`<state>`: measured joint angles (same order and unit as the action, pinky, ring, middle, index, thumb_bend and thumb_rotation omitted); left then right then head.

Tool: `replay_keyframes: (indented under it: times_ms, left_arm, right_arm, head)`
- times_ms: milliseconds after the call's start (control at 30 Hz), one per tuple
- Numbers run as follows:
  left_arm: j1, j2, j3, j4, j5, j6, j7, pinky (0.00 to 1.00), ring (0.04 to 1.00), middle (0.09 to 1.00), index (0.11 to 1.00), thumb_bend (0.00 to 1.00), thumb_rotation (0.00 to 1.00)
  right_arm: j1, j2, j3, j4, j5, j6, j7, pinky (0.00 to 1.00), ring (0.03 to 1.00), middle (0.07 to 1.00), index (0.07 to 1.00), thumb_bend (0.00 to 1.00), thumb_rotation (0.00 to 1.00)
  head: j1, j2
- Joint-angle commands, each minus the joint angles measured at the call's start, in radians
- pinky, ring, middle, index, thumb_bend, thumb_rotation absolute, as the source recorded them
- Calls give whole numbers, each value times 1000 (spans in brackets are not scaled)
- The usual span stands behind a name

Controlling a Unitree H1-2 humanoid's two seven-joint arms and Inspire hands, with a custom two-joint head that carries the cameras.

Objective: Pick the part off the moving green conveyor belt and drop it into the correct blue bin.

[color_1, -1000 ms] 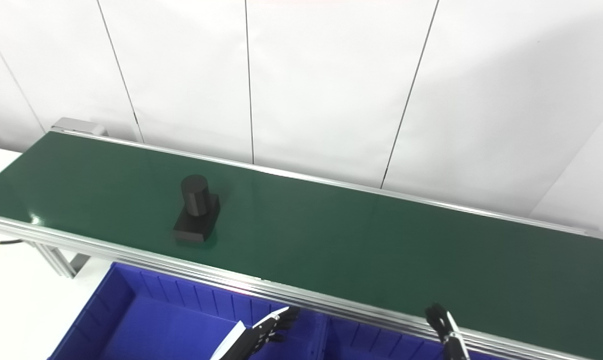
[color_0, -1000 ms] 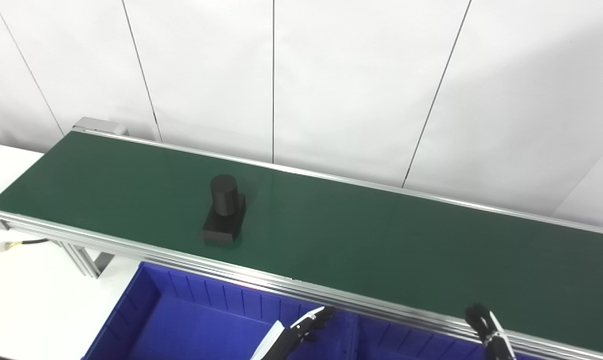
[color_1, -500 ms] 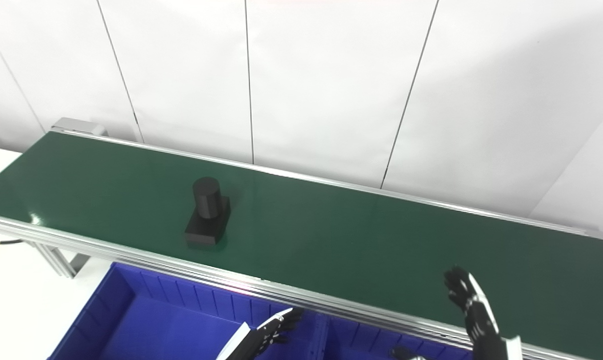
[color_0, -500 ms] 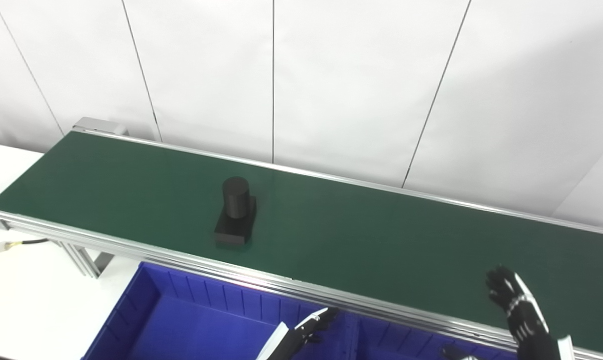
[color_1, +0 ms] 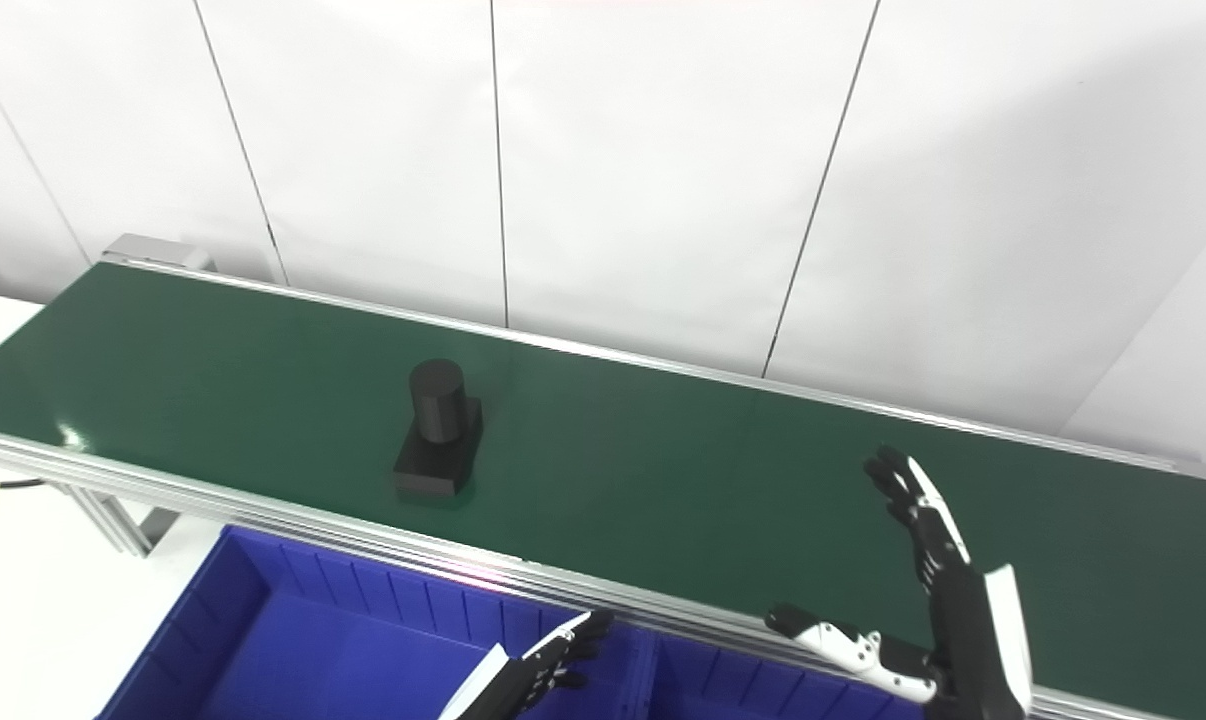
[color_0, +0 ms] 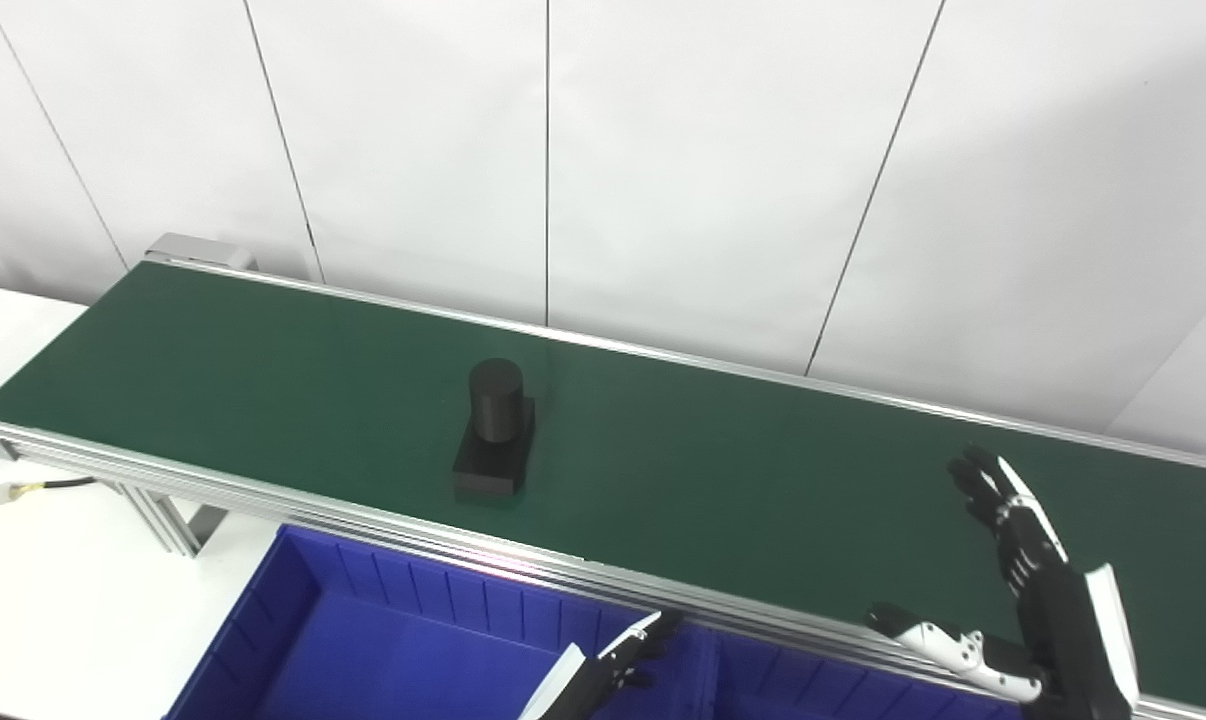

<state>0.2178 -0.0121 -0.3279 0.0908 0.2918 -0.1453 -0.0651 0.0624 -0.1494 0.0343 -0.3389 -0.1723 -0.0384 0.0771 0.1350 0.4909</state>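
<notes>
Part (color_0: 495, 435): we see a matte black piece, an upright cylinder standing on a flat rectangular base, resting on the smooth dark green conveyor belt (color_0: 743, 480) near its front edge, left of centre. Its cylinder axis is vertical; the base's long side runs across the belt, toward the front rail. Ribbed aluminium rails (color_0: 263, 490) frame the belt. Below the front rail sits a glossy blue plastic bin (color_0: 363, 640) with ribbed inner walls. Our right hand (color_1: 938, 610) is raised over the belt's right portion, well apart from the part, fingers (color_1: 903, 490) spread wide and thumb out, holding nothing. Our left hand (color_0: 613, 665) hangs low over the bin, fingers loosely extended, empty. The right eye view shows the belt's right end; the left eye view crops it.
</notes>
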Motion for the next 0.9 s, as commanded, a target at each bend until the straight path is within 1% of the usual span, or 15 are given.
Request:
replay_keyframes:
  times_ms: [0,33,67,200,267,333,433,533,667,767,867]
  left_arm:
    - [-16,-9,-5,-21,1,-4,2,830,902,932,917,772,722]
    - [-15,-6,-8,-29,10,6,0,828,905,937,921,770,765]
    - [-14,-5,-11,-36,17,14,-2,826,906,938,922,768,784]
    - [-6,-6,-13,-56,9,47,-8,836,912,941,922,770,812]
    - [-5,-6,-15,-58,7,47,-6,850,916,940,922,767,827]
    - [-4,-4,-16,-60,6,45,-5,853,916,939,923,764,834]
    - [0,0,-17,-60,6,24,-1,851,910,932,922,758,849]
    - [2,3,-18,-64,9,19,2,849,906,926,921,766,871]
    - [14,5,-12,-79,-15,27,-7,860,911,927,924,778,878]
    - [26,3,-10,-97,-22,41,-6,862,913,925,922,779,873]
    - [45,-4,-3,-118,-52,49,-9,867,914,920,917,775,862]
  right_arm:
    - [-46,-13,5,-42,-4,29,18,942,909,879,921,795,264]
    - [-59,-15,9,-44,-9,45,26,945,904,873,917,789,253]
    - [-72,-16,14,-45,-16,58,32,941,900,870,913,786,244]
    - [-113,-17,31,-39,-56,100,46,908,880,857,903,791,247]
    - [-133,-17,40,-32,-69,122,54,888,884,859,905,803,282]
    - [-152,-18,50,-25,-80,131,60,887,888,862,906,800,292]
    - [-190,-14,65,-3,-95,151,73,901,895,869,908,800,309]
    - [-213,-14,76,10,-111,165,80,886,890,876,912,791,330]
    - [-261,-7,101,59,-140,183,84,879,891,875,911,797,339]
    - [-294,0,118,100,-157,201,86,862,888,873,917,818,371]
    - [-321,7,131,134,-166,204,85,843,880,873,919,818,365]
  head:
    - [-5,7]
    - [-8,8]
    - [-11,9]
    - [-19,13]
    - [-22,15]
    - [-25,18]
    - [-27,21]
    - [-31,23]
    - [-40,23]
    - [-45,24]
    - [-52,27]
